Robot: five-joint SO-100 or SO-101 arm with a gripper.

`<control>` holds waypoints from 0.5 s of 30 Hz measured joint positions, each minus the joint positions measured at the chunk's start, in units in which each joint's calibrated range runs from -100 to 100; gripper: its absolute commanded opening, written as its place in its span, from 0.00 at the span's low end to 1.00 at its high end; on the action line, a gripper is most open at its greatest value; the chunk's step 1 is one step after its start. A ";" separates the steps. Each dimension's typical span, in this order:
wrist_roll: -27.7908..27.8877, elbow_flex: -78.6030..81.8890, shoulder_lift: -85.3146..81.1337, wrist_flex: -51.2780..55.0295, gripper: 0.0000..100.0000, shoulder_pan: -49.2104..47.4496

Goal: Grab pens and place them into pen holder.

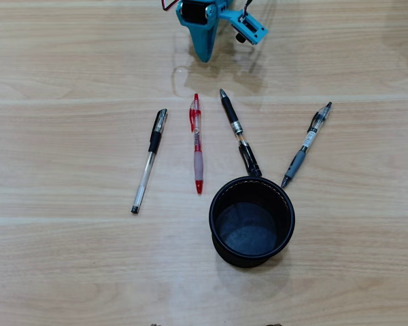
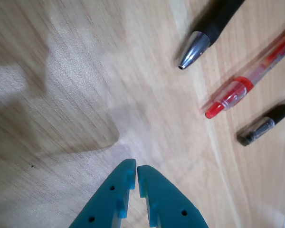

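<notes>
- My teal plastic two-finger gripper (image 2: 136, 172) is clenched on nothing: in the wrist view the fingertips meet with only a thin seam between them, over bare light wood-grain tabletop (image 2: 76, 95).
- Step in hand, as I judge it: the approach before the first pick. No pen is gripped, and none is in the holder.
- Overhead view: the round black cylindrical pen holder (image 1: 251, 258) stands at 6 o'clock from my arm. Four pens lie fanned between us: the clear pen with black cap (image 1: 148, 161) at roughly 7 o'clock of my arm, the red-and-white pen (image 1: 197, 144) and the black pen (image 1: 239, 132) near 6 o'clock, and the clear pen with grey rubber sleeve (image 1: 304, 145) at 5 o'clock.
- The black pen's lower end appears to touch the holder's rim; contact uncertain.
- Next move calls for: spread the fingers, pick one pen, line up across its barrel, descend.
- Only the wrist view shows the finger closure; it has three pen ends at 1 to 3 o'clock, no holder.
- Only the overhead view shows the whole layout and the holder's empty bottom.
</notes>
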 measured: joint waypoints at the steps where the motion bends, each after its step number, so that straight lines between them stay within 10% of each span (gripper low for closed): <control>1: 0.00 0.00 0.00 0.00 0.02 0.00; 15: 0.00 0.00 0.00 0.00 0.02 2.11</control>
